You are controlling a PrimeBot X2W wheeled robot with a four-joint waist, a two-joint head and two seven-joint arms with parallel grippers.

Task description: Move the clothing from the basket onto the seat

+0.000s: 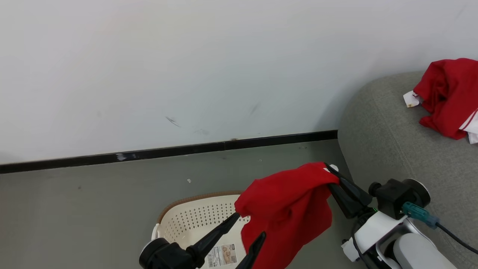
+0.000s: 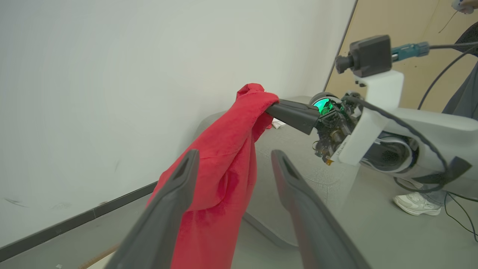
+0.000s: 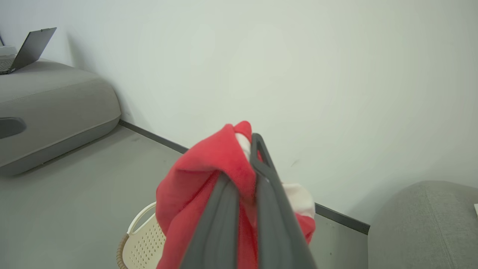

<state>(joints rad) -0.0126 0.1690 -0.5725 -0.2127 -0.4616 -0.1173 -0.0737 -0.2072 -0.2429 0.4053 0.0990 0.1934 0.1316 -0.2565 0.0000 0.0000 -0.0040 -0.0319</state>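
A red-and-white piece of clothing (image 1: pixel 287 213) hangs above the basket (image 1: pixel 194 220), with my right gripper (image 1: pixel 330 172) shut on its top fold. In the right wrist view the cloth (image 3: pixel 194 186) bunches around the closed right gripper (image 3: pixel 242 164). My left gripper (image 1: pixel 249 226) is open beside the hanging cloth, one fingertip at its edge. The left wrist view shows the left gripper (image 2: pixel 235 155) spread wide, the cloth (image 2: pixel 224 164) draped between and behind its fingers, and the right gripper (image 2: pixel 272 108) pinching it. More red-and-white clothing (image 1: pixel 448 97) lies on the grey seat (image 1: pixel 392 142).
The cream basket (image 3: pixel 145 235) stands on the grey floor near the wall and its black skirting (image 1: pixel 168 151). Another grey sofa (image 3: pixel 48 108) carries a laptop (image 3: pixel 30 48). A person's white shoe (image 2: pixel 416 203) and cables lie beyond my right arm.
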